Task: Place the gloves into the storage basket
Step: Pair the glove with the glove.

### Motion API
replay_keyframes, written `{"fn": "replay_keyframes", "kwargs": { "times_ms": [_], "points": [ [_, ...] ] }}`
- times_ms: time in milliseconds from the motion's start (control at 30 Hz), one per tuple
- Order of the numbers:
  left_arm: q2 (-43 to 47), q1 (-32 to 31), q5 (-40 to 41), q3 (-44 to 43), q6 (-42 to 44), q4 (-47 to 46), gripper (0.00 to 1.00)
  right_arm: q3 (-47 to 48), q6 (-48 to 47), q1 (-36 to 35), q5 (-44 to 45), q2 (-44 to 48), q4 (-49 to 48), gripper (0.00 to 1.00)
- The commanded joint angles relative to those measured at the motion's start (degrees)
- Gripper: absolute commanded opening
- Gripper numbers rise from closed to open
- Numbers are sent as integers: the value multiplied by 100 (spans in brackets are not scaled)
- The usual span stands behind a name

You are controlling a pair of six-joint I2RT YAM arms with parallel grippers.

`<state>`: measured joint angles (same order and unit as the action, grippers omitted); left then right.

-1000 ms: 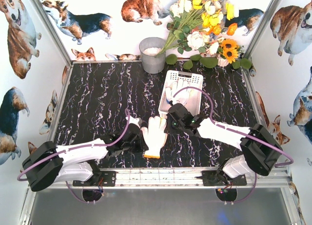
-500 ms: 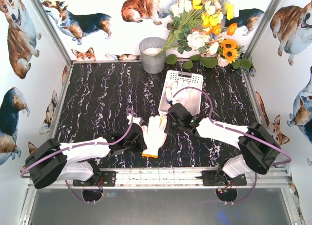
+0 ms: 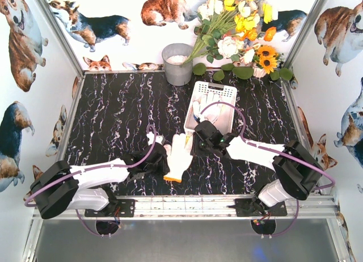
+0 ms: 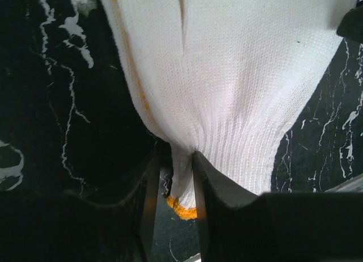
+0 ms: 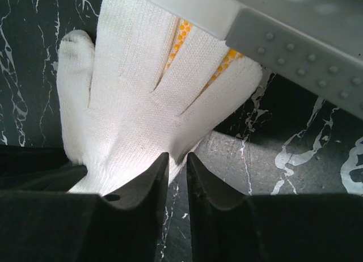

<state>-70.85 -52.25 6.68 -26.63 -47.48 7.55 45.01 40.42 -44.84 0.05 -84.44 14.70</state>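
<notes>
Glove [image 3: 179, 154], white knit with an orange-edged cuff, at the middle of the counter's [image 3: 113, 114] near edge, between the two arms. Its cuff points to the near edge and its fingertips to the far edge. The fingertips end just beside the near left corner of the basket [image 3: 214, 86]. In the right wrist view that basket's rim crosses over the glove's fingertips, and orange dots show between them.

Left fingers [image 4: 148, 211]: slightly open and opening around the cuff's left edge. The ribbed knit is gathered into a narrow fold between them, with the orange edge showing just below the fingertips.

Right fingers [image 5: 142, 194]: drawn nearly together at the glove's right edge, below its outermost finger. A thin wedge of white fabric sits loose between their opening tips. A dark slit of counter shows farther back between them.

Whether the glove's middle rests on the counter or hangs just above it cannot be told.

Basket: white, slotted, long axis running from near to far, right of the counter's centre and toward the far edge. A second glove [image 3: 205, 107], plain white, lies inside it, toward its near left part.

Bucket [image 3: 177, 63]: grey metal, upright at the far edge, left of the basket. Flowers [image 3: 238, 29]: yellow, white and orange, leaning in over the far right corner.
</notes>
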Motion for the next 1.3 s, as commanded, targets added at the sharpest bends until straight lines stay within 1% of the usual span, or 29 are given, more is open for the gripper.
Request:
{"fn": "replay_keyframes", "kwargs": {
  "times_ms": [0, 67, 133, 200, 267, 367, 400, 500, 600, 767, 933, 1067, 1267],
  "points": [
    [276, 39, 382, -238, 186, 620, 30, 122, -137, 26, 144, 386, -138, 27],
    [456, 39, 493, -348, 256, 884, 39, 159, -198, 28, 171, 598, 16, 33],
    [655, 39, 628, -462, 331, 1159, 45, 174, -235, 28, 238, 891, 185, 37],
    [830, 39, 695, -582, 426, 1332, 47, 154, -244, 32, 282, 1144, 309, 39],
    [940, 33, 638, -703, 494, 1356, 47, 108, -202, 32, 283, 1359, 364, 40],
    [857, 33, 171, -780, 547, 926, 41, -24, -22, 31, 257, 1587, 262, 39],
    [770, 34, -40, -782, 541, 713, 37, -88, 44, 32, 246, 1641, 184, 39],
    [392, 31, -602, -783, 528, 56, 27, -297, 192, 30, 292, 1749, -79, 37],
    [-36, 33, -893, -807, 557, -414, 21, -455, 241, 37, 328, 1773, -234, 36],
    [-684, 31, -1030, -803, 748, -945, 18, -500, 351, 54, 213, 1690, -167, 35],
    [-1155, -58, -1322, -705, 883, -801, 14, -491, 448, 62, 65, 1624, -58, 33],
    [-923, -504, -1520, -325, 840, -803, 15, -511, 456, 62, 58, 1613, -62, 32],
    [-297, -1371, -1532, 197, 338, -798, 15, -339, 259, 39, 78, 1291, 313, 30]
  ]
}}
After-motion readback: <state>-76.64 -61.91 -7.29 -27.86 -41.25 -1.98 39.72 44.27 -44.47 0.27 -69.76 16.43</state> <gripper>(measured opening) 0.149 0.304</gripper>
